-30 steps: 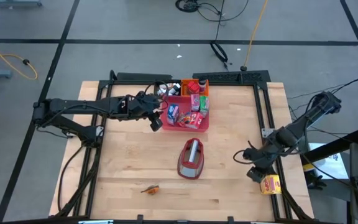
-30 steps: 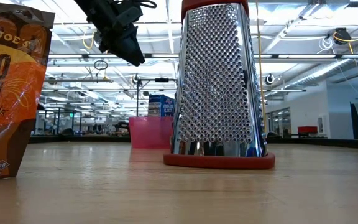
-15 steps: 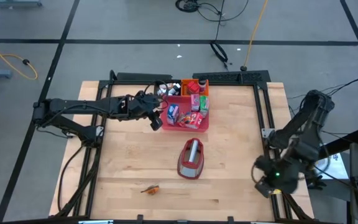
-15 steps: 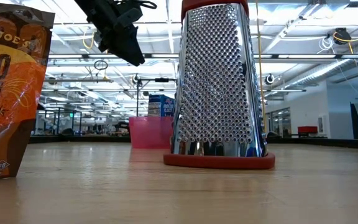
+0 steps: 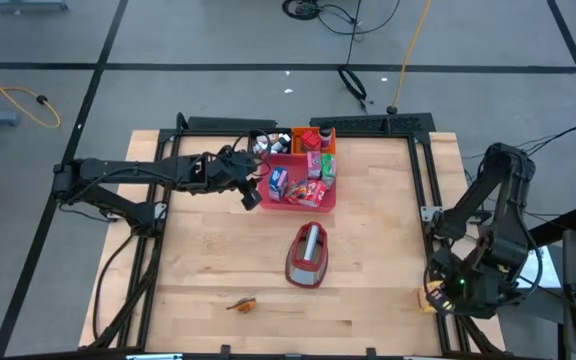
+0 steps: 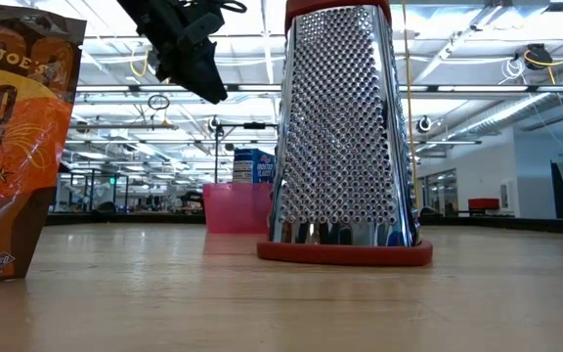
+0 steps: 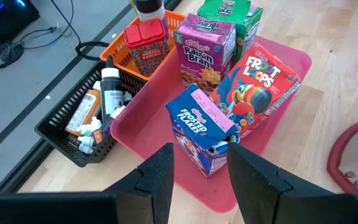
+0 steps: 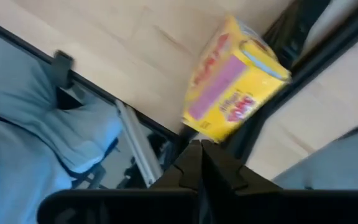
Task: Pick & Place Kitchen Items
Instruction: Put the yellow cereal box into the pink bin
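Beside the table's [image 5: 208,270] right edge, the right gripper [image 8: 199,163] had swung away from the wood and pinched fully shut on nothing. The yellow carton [image 8: 232,87] lay loose by that edge, so it likely slipped and needed grabbing again. Far across the table, the left gripper [image 7: 197,168] had not moved, half open above the Frosted Flakes carton [image 7: 201,127] in the pink tray [image 7: 148,134].

High cam looks straight down over the whole table [image 5: 208,270] and both arms. Low cam sits at tabletop level, close in front of the grater [image 6: 343,137], facing the room. Left wrist cam looks down close on the pink tray [image 7: 291,59], also seen from high. Right wrist cam faces the table edge.
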You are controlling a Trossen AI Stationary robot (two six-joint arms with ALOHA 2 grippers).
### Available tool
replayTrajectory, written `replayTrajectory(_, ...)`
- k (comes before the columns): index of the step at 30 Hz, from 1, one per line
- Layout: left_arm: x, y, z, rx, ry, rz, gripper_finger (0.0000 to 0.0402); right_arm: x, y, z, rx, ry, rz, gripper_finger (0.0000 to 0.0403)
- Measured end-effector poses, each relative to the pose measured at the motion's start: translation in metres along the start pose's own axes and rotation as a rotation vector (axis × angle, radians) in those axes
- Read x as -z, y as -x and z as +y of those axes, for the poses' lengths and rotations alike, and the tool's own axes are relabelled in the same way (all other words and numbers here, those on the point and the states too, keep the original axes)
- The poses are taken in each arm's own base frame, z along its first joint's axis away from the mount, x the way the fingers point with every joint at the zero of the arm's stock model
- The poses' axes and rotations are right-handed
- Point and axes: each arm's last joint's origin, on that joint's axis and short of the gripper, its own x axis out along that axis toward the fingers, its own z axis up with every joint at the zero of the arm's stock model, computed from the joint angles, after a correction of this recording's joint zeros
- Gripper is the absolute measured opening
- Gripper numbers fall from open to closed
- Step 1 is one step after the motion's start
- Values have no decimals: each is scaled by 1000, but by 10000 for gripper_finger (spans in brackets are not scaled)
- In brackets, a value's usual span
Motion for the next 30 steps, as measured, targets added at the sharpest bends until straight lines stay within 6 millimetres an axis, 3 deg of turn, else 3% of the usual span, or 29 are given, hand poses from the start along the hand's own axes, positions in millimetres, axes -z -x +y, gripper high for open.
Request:
replayTrajectory(10, 0, 0, 0, 0, -3, 0, 150, -3, -8, -6, 58, 62, 36, 1)
replayTrajectory(14, 0, 0, 0, 0, -3, 0, 150, -5, -12, -12, 162, -38, 69, 13)
replayTrajectory(26, 0, 0, 0, -17, -3, -4, 150, -8, -17, -17, 187, -39, 94, 157)
replayTrajectory(30, 0, 0, 0, -17, -3, -4, 150, -10, -17, -16, 140, -33, 26, 201)
